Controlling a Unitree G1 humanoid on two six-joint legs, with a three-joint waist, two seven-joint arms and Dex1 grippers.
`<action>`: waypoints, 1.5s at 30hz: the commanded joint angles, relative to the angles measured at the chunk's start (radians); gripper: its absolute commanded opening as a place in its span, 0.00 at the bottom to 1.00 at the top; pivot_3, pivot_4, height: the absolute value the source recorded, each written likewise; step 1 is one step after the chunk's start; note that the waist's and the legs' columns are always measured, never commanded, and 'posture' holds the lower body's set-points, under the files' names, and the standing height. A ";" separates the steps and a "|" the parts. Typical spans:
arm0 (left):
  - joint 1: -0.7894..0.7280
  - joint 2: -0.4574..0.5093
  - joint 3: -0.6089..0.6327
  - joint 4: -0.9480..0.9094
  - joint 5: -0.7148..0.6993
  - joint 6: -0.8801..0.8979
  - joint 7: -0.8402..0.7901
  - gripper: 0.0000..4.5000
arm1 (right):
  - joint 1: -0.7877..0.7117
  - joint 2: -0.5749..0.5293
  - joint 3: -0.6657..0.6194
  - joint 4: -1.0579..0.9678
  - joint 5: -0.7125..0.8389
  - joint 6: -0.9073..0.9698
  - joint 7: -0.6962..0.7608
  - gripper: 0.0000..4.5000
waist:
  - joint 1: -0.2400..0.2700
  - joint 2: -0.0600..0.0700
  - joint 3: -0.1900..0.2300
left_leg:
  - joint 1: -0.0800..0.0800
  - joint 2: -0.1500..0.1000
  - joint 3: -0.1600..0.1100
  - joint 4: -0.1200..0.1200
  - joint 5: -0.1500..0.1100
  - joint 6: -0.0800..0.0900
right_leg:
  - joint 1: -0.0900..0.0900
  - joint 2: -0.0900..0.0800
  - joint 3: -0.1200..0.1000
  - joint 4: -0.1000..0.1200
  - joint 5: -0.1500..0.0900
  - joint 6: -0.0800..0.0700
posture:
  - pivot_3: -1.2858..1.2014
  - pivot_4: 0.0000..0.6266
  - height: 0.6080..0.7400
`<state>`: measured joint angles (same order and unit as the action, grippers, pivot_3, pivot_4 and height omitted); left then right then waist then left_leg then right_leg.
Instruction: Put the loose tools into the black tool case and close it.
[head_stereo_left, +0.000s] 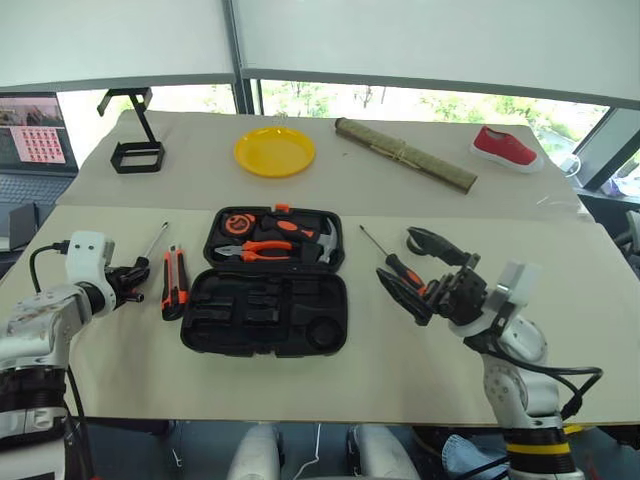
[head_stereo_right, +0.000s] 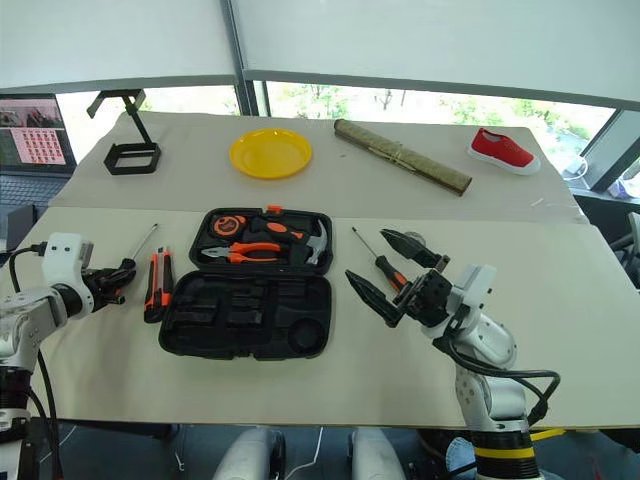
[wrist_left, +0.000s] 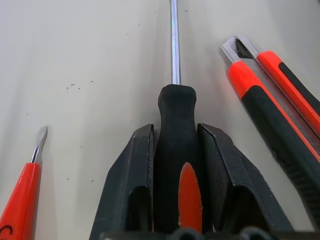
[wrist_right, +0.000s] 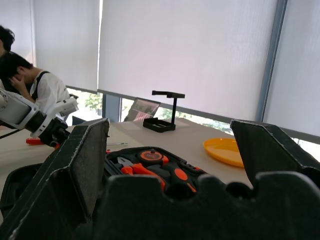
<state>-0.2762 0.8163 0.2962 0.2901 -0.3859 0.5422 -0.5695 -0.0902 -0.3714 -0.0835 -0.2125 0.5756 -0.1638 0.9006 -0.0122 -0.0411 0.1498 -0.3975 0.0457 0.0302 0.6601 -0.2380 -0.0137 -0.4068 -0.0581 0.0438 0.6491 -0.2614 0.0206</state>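
Bright, even daylight comes through the windows (head_stereo_left: 420, 105) behind the tables; roller blinds (wrist_right: 185, 55) diffuse it to a pale glow; shadows on the beige table (head_stereo_left: 420, 370) are soft and faint; the screwdriver shaft (wrist_left: 174, 40) shows a glare streak; nearby finger edges look slightly soft.

Yellow plate (head_stereo_left: 274, 151), rolled mat (head_stereo_left: 404, 153), red shoe (head_stereo_left: 505, 148), black wire stand (head_stereo_left: 135, 131) — table's far side.

Left wrist view: the screwdriver (wrist_left: 176, 165) handle's rear is hidden between the left pincer (wrist_left: 176, 150) fingers and its shaft tip is cut off by the frame edge. Red screwdriver (wrist_left: 22, 192) and utility knife (wrist_left: 277, 120) both cropped. Right wrist view: right pincer (wrist_right: 170, 165) fingers block the near half of the tool case (wrist_right: 150, 167).
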 joint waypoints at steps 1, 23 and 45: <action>-0.008 0.038 0.072 -0.093 -0.014 -0.230 -0.138 0.19 | 0.024 -0.058 -0.077 -0.045 0.045 0.014 0.025 1.00 | 0.005 -0.001 0.000 | -0.002 0.000 0.000 0.001 0.000 0.000 | -0.001 0.000 0.000 0.000 0.000 0.000 | 0.52 0.24 1.00; -0.395 -0.014 -0.523 0.066 0.325 -0.686 -0.767 0.19 | 0.074 -0.213 0.017 -0.246 0.081 0.302 0.050 1.00 | 0.002 0.000 0.000 | -0.003 -0.001 0.000 0.002 0.000 0.001 | 0.000 0.003 0.001 -0.002 0.000 0.001 | 0.52 0.24 1.00; -0.326 0.034 -0.552 0.116 0.442 -0.725 -0.764 0.19 | 0.106 -0.187 -0.001 -0.254 0.049 0.274 0.046 1.00 | -0.001 0.000 0.000 | 0.000 0.000 -0.001 0.004 0.000 0.001 | 0.003 0.003 0.000 0.000 0.000 0.001 | 0.52 0.24 1.00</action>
<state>-0.6344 0.8281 -0.2393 0.3815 0.0265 -0.1785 -1.3177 0.0145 -0.5618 -0.0542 -0.4268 0.6199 0.1374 0.9492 -0.0136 -0.0406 0.1497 -0.3974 0.0457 0.0296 0.6639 -0.2379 -0.0128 -0.4040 -0.0549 0.0444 0.6492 -0.2619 0.0219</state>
